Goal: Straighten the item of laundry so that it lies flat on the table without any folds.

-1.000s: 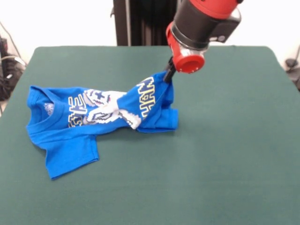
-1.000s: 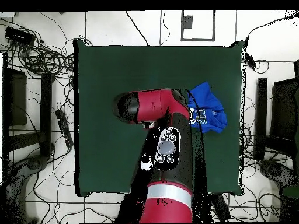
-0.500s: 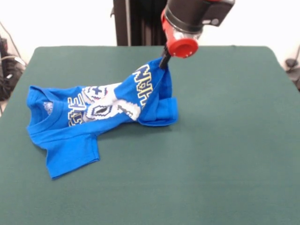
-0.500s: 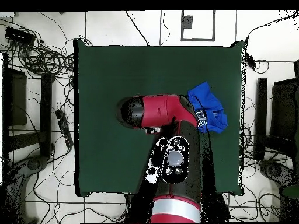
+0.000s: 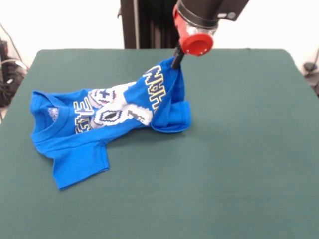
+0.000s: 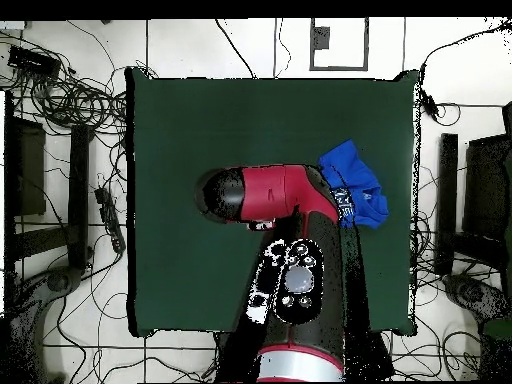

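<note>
1. The gripper (image 5: 176,59) is pinched shut on the shirt's (image 5: 114,117) hem, holding that edge up off the table (image 5: 239,164).
2. The collar and one sleeve lie on the felt (left in the front view); the middle is twisted, the print folded over.
3. Risk: the thin pinch may slip under tension, dropping the hem back into a heap.
4. Pulling harder could drag the whole shirt rather than unfold it.

We are seeing the dark green bench (image 5: 239,164) carrying one crumpled blue T-shirt (image 5: 75,144), lying toward its nine o'clock side.
</note>
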